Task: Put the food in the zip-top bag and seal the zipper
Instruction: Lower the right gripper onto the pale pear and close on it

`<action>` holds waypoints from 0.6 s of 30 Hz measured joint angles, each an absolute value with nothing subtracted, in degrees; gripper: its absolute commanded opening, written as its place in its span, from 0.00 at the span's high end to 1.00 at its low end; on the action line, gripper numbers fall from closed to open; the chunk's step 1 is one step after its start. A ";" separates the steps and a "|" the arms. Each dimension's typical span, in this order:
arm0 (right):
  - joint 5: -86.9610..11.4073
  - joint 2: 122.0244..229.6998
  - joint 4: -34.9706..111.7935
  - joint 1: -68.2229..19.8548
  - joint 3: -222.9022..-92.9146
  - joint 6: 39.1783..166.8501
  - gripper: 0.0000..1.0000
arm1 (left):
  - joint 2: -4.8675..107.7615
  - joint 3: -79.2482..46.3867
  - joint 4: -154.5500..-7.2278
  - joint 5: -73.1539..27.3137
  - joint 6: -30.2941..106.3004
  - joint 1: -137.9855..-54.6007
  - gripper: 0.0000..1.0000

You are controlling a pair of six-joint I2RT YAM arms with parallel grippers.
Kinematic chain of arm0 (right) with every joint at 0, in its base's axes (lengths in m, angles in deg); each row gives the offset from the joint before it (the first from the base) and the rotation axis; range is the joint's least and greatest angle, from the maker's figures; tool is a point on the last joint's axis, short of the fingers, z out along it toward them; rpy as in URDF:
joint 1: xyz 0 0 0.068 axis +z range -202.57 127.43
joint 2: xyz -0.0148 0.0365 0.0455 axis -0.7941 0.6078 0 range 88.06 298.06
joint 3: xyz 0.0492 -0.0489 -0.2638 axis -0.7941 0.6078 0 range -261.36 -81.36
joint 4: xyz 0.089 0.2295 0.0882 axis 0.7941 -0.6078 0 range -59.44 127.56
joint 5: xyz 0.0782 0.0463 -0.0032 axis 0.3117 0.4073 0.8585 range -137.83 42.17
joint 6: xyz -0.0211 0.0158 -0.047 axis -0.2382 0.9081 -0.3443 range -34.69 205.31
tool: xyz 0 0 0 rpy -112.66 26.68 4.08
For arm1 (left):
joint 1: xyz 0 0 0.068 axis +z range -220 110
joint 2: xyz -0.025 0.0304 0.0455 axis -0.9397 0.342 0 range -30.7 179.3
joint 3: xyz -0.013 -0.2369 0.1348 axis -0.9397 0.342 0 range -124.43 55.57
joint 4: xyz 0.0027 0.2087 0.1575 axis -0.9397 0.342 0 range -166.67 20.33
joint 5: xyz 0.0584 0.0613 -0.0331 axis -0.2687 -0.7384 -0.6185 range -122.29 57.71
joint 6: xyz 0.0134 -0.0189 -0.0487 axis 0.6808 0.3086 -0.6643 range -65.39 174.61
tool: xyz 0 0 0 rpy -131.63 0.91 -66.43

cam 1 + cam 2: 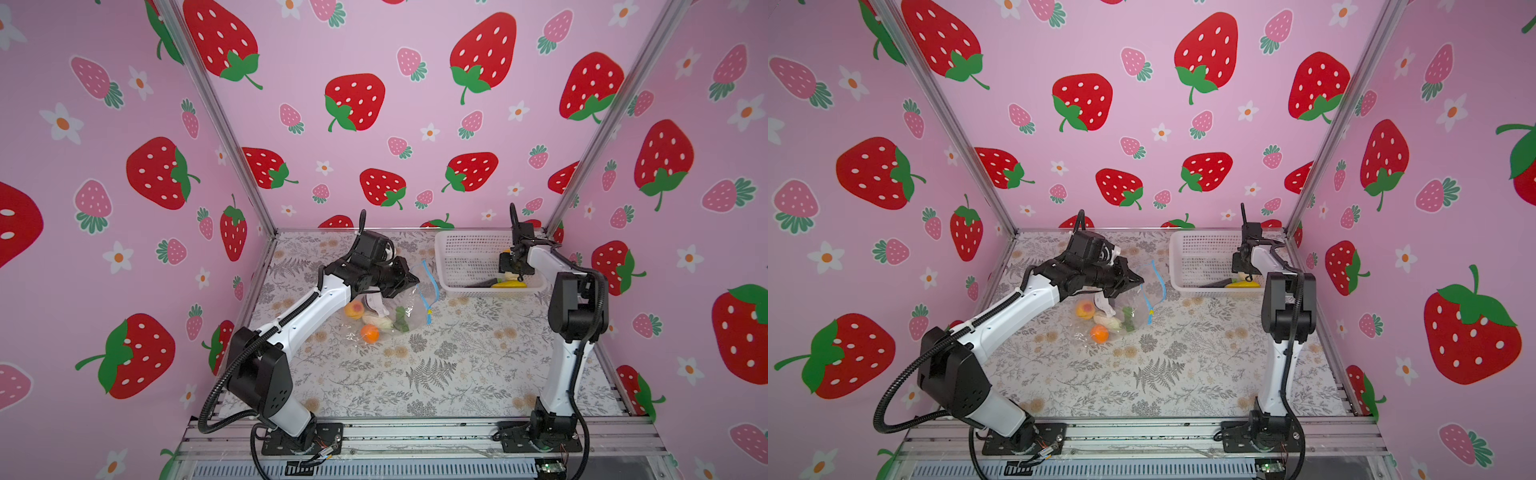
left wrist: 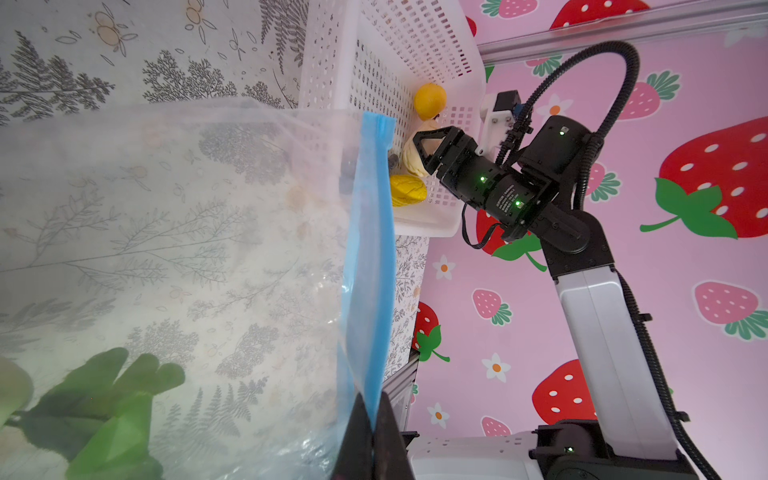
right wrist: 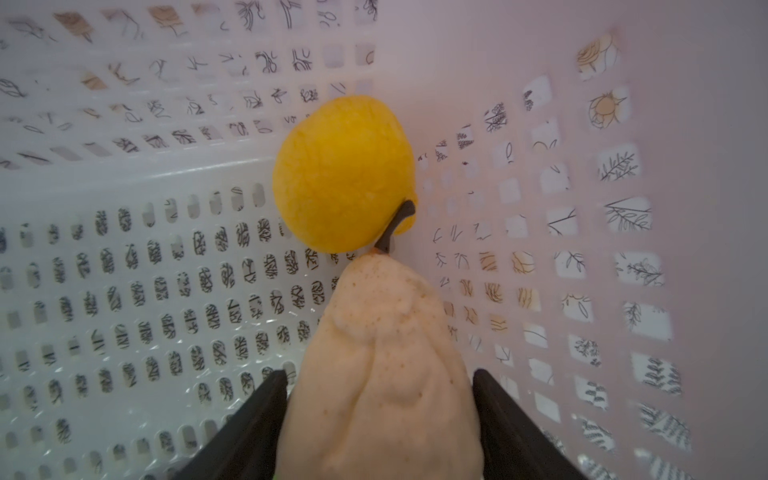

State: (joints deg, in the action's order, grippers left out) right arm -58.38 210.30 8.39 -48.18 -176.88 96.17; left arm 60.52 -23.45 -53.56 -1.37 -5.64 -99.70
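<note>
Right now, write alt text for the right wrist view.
The right claw straddles a cream toy pear in a corner of the white mesh basket, a black finger on each side. A yellow lemon sits just beyond, against its dark stem.

bag 1 | basket 1 | arms 2 | bagged foods 3

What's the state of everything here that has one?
zip-top bag: mouth open, held up; peach, radish, orange inside.
zipper: unsealed.
left pincer: shut on the zipper strip.
right pincer: open, straddling the pear in the basket.
basket: upright, holding pear, lemon, banana, long dark vegetable.
</note>
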 measured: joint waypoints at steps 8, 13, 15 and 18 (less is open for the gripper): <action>-57.13 210.30 8.59 -48.34 -176.88 96.17 0.36 | 60.55 -23.56 -53.53 -1.37 -5.64 -99.72 1.00; -56.08 210.30 8.76 -48.34 -176.88 96.23 0.37 | 60.55 -23.56 -53.53 -1.37 -5.64 -99.87 1.00; -55.75 210.30 8.79 -48.36 -176.88 96.36 0.37 | 60.55 -23.56 -53.53 -1.37 -5.64 -99.91 1.00; -55.16 210.23 8.81 -48.36 -176.88 96.69 0.38 | 60.55 -23.56 -53.53 -1.37 -5.64 -99.91 1.00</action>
State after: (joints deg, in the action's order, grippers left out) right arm -55.16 210.23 8.81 -48.36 -176.88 96.69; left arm 60.55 -23.56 -53.53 -1.37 -5.64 -99.91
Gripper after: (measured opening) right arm 0.630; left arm 0.049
